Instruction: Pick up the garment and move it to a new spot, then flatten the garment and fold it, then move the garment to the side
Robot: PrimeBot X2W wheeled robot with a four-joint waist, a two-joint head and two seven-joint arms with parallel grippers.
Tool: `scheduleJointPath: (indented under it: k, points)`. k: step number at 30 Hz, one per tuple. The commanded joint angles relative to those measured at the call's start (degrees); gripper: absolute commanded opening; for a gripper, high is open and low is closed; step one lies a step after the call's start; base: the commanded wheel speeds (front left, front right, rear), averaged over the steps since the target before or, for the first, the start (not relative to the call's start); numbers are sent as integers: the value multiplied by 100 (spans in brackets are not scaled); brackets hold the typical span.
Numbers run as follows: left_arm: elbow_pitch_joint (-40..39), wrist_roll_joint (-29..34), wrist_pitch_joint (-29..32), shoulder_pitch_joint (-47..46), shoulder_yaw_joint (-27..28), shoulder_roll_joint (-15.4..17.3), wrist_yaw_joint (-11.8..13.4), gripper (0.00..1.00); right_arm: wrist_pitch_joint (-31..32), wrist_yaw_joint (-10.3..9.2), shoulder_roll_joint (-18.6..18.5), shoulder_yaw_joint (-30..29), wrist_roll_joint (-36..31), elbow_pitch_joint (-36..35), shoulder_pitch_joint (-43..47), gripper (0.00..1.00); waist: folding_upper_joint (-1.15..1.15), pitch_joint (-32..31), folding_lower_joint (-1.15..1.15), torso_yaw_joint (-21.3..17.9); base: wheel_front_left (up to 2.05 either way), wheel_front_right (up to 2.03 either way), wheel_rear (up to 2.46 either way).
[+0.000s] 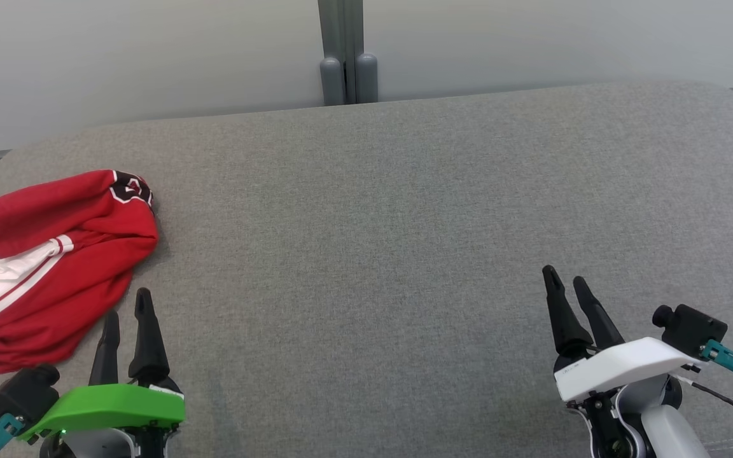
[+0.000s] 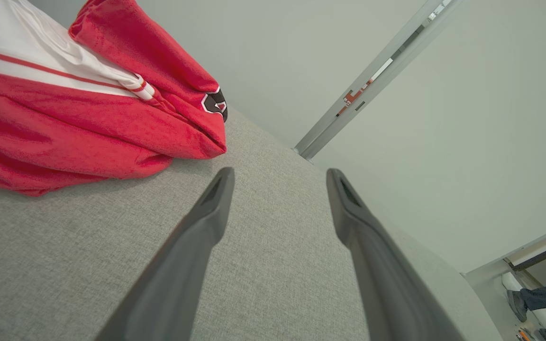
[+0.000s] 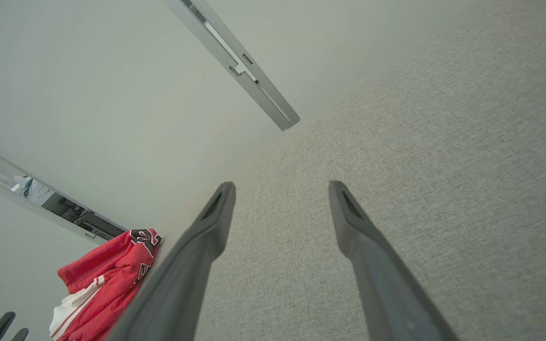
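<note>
Simply a crumpled red-and-white garment, bunched on grey table

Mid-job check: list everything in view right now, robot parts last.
bunched red and white fabric garment: one, red with white stripes, table's left edge, just beyond the left gripper, untouched
grey fabric-covered table: one, grey, beneath everything
grey upright post: one, behind the table's far edge, centre
pale wall panels: two, off-white, flanking the post
person's legs: two, dark trousers and shoes, beyond the table
left gripper: one, green cover, lower left, open, empty
right gripper: one, white cover, lower right, open, empty
</note>
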Motion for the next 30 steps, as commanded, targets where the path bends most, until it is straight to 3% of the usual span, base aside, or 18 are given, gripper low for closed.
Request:
scheduleJointPath:
  k: [1,30]
  points:
    - [-121,219,-65,-26,-15,45,40,100,-82,16,-29,46,-193,-90,-135,100,0,5,0,-1,0,0,0]
    - [-279,1967,-505,277,-215,60,162,100,-518,18,-41,595,-1910,-197,-15,100,0,-33,0,-65,0,0,0]
